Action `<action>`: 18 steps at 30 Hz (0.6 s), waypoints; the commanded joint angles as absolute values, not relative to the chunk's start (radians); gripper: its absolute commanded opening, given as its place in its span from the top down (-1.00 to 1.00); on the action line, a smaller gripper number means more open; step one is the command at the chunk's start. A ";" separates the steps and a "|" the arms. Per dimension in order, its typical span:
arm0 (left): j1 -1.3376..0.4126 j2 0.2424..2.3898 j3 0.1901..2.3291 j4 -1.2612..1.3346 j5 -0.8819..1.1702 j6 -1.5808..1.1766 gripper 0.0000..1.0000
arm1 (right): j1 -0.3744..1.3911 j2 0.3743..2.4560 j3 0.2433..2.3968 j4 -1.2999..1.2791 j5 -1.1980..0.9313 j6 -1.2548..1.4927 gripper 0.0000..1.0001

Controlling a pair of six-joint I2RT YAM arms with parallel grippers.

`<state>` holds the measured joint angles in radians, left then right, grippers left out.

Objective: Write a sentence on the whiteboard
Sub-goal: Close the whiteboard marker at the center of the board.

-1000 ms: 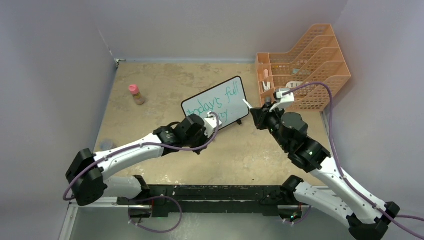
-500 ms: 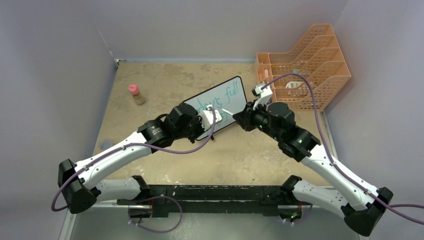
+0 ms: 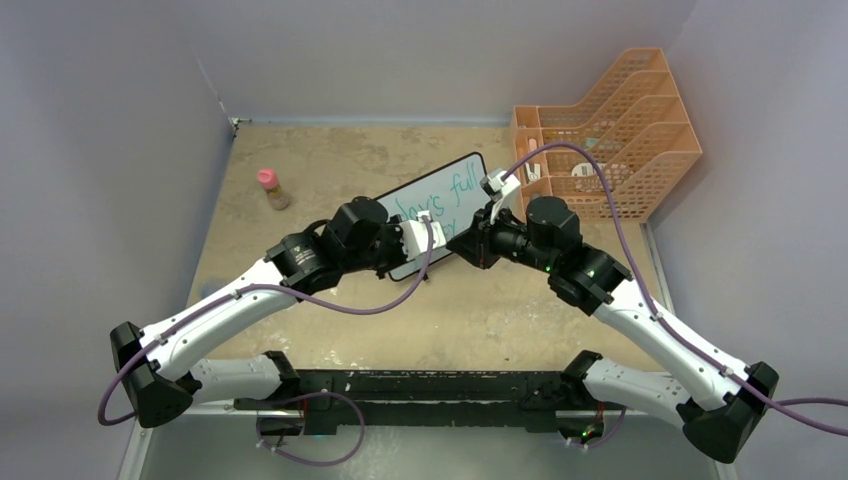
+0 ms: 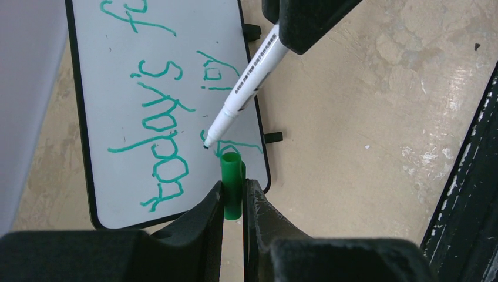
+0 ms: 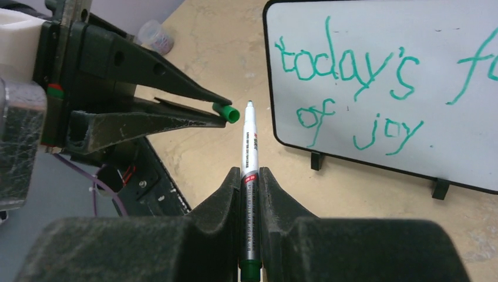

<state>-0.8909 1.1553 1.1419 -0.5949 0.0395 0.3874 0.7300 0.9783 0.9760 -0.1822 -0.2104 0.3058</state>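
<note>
Top external: noted whiteboard (image 3: 445, 190) standing tilted on short black feet, mid-counter (image 3: 300, 150), just left of orange mesh rack (image 3: 610, 130). Green handwriting across its face, read from right wrist as "today's f…" over "of joy". Small pink-capped bottle (image 3: 272, 188) well apart, far left. Both arms reaching inward, meeting in front of board's near edge.

Left wrist: left tool (image 4: 234, 194) pinched tight on green cap (image 4: 232, 185), open end pointing away from the tool. Right tool (image 4: 305, 23) entering from top of view, clamped on white marker (image 4: 246, 82), tip angled down toward cap. Tip close to cap mouth, not inside. Tip overlapping board's written face in this view; contact with board not determinable from here.

Right wrist: marker barrel straight out between the fingers, green end at the rear, bare tip just beside cap's open mouth, small gap visible. Board beyond and to the right, clear of the tip.
</note>
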 commanded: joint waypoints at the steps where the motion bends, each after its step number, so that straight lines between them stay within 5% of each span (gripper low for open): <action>1: -0.889 1.135 1.174 -0.594 0.024 0.463 1.00 | 0.726 0.970 1.009 -0.141 -0.289 0.284 1.00; 18: -0.888 1.116 1.150 -0.581 0.003 0.545 1.00 | 0.726 0.946 1.011 -0.153 -0.329 0.267 1.00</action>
